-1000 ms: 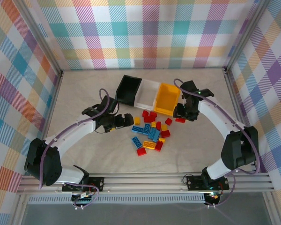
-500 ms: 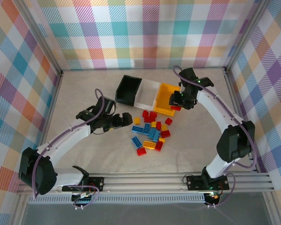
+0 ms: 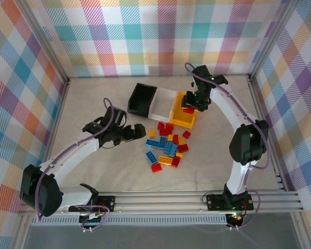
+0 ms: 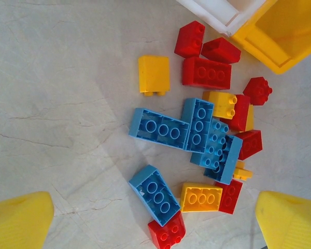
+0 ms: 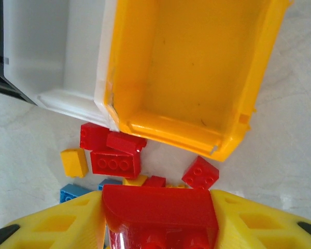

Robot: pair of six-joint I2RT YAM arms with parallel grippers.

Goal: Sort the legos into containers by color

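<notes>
Here the right claw [image 5: 158,228] clamps a red lego [image 5: 160,205] above the yellow bin [image 5: 171,132].

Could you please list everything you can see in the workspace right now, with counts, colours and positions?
black bin: one, black, left end of the row at the far middle of the table
white bin: one, white, middle of the row
yellow bin: one, yellow, right end of the row
loose red bricks: about eight, red, in the pile in front of the bins
blue bricks: about five, blue, middle of the pile
yellow bricks: at least four, yellow, scattered through the pile
held brick: one, red, between the right gripper's fingers
table: one, pale marbled
walls: plaid, on three sides
left gripper: open, empty, left of the pile
right gripper: closed on the held brick, over the yellow bin
</notes>
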